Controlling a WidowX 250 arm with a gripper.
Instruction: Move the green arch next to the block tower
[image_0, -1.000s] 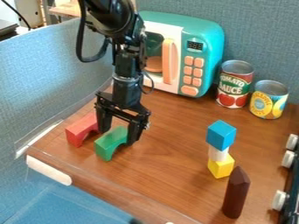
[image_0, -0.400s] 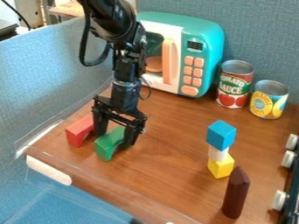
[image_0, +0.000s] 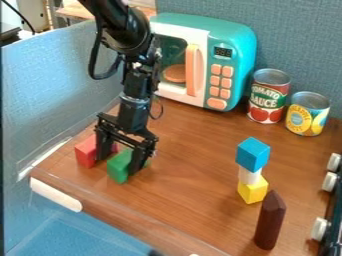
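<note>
One black two-finger gripper (image_0: 118, 164), open, astride green arch (image_0: 117, 171); hazard: finger close beside red arch (image_0: 85, 152) could knock it askew while closing.

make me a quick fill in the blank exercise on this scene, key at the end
The top block of the block tower is ____.
The tower's bottom block is ____.
The arch beside the green arch is ____.
Right of the toy microwave stand ____ cans.

Missing words: blue; yellow; red; two
</note>
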